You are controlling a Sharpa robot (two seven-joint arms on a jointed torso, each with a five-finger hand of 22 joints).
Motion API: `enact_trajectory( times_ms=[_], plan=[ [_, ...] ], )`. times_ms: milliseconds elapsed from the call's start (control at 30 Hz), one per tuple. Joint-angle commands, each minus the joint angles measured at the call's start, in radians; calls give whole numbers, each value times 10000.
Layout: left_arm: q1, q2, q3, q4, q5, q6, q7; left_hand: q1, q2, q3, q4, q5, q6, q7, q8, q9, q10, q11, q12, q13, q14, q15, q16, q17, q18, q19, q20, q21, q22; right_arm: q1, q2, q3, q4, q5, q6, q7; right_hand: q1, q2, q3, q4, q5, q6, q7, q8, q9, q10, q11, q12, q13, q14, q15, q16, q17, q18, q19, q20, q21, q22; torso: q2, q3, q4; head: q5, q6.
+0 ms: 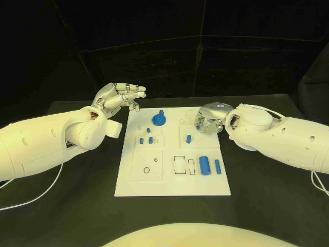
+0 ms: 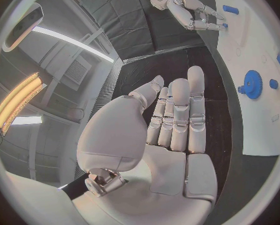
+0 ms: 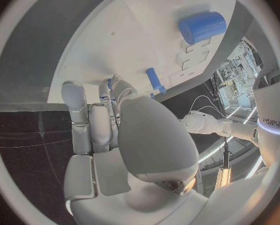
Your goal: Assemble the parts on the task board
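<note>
Where the task board (image 1: 172, 185) comes nearest the robot, its front strip is bare white; just beyond, a large blue cylinder (image 1: 204, 164) and a thinner blue pin (image 1: 217, 165) lie side by side toward the board's right, next to some rectangular slots (image 1: 181, 164). Further back, two small blue pegs (image 1: 145, 140) stand in the left middle panel and another small peg (image 1: 188, 138) in the right one. Beyond those, a blue gear (image 1: 159, 120) stands near the far edge.

Over the board's far right corner, the right hand (image 1: 211, 118) hangs with its fingers curled down toward the surface. The right wrist view shows a small blue piece (image 3: 110, 84) at the fingertips, but whether it is pinched or merely touched I cannot tell. The peg in the right panel lies just in front of this hand; the cylinder and pin are well apart from it, closer to the robot.

Off the board's far left corner, the left hand (image 1: 120, 96) is raised above the bench (image 1: 75, 206), fingers extended side by side and holding nothing. The gear is near it, to its right.

As I judge it, the main risk is at the right fingertips: a slight tilt could jam or drop so small a piece, and curled fingers could knock the nearby peg.
</note>
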Motion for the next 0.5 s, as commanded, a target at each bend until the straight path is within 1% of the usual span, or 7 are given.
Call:
enact_trajectory(
  times_ms=[33,100,200,267,433,467,500],
  plan=[
    [12,-9,9,26,114,122,207,23,73,-60,19,61,70,30,55,6,45,2,37,8,-57,0,-53,-14,138,-47,-30,-68,-16,-37,88,0,-84,11,321,115,-86,-22,230,-2,-90,81,-5,-60,2,71,-10,-83,-30,335,35,61,14,1,40,54,74,26,0,1,2,-6,-29],
    [12,-8,9,25,114,125,205,23,73,-60,19,61,70,30,55,6,45,2,37,8,-57,0,-53,-14,138,-47,-30,-68,-16,-58,128,0,-125,20,335,130,-149,-53,518,-21,-166,89,6,-75,-4,85,-1,-125,-38,333,36,71,12,-4,40,54,96,48,-1,0,0,-9,-29],
    [12,-2,9,16,114,128,199,33,79,-61,14,61,67,32,54,4,41,3,42,6,-68,0,-63,-25,137,-52,-32,-81,-25,-102,209,0,-199,32,349,154,-374,-239,1117,-87,-258,100,22,-80,-6,122,4,-198,-35,325,52,91,3,-2,24,60,127,67,-1,-2,-3,-7,-35],
    [12,4,9,6,115,131,197,33,79,-61,14,61,67,32,54,4,41,3,42,6,-68,0,-63,-25,137,-52,-32,-81,-25,-122,256,0,-241,37,356,166,-495,-304,1408,-129,-273,108,21,-78,-4,143,12,-223,-34,321,46,99,-4,-3,17,66,139,74,0,1,1,-7,-36],
    [12,12,9,-16,115,140,185,33,79,-61,14,61,67,32,54,4,41,3,42,6,-68,0,-63,-25,137,-52,-32,-81,-25,-146,327,0,-312,43,378,184,-626,-397,1687,-191,-286,116,22,-77,-3,160,12,-246,-33,318,47,107,-10,-3,9,67,150,81,-5,1,6,-19,-49],
    [12,13,9,-19,115,141,183,33,79,-61,14,61,67,32,54,4,41,3,42,6,-68,0,-63,-25,137,-52,-32,-81,-25,-148,336,1,-322,43,381,187,-913,-566,2230,-342,-297,146,26,-75,0,211,10,-276,-31,313,48,122,-22,-3,3,67,178,101,-6,-1,6,-18,-52],
    [12,14,9,-24,115,145,179,33,79,-61,14,61,67,32,54,4,41,3,42,6,-68,0,-63,-25,137,-52,-32,-81,-25,-152,348,1,-336,44,385,190,-1041,-614,2471,-425,-303,191,18,-63,8,265,-1,-271,-26,312,41,136,-20,-2,7,61,198,122,-5,-3,5,-18,-52]
  ],
)
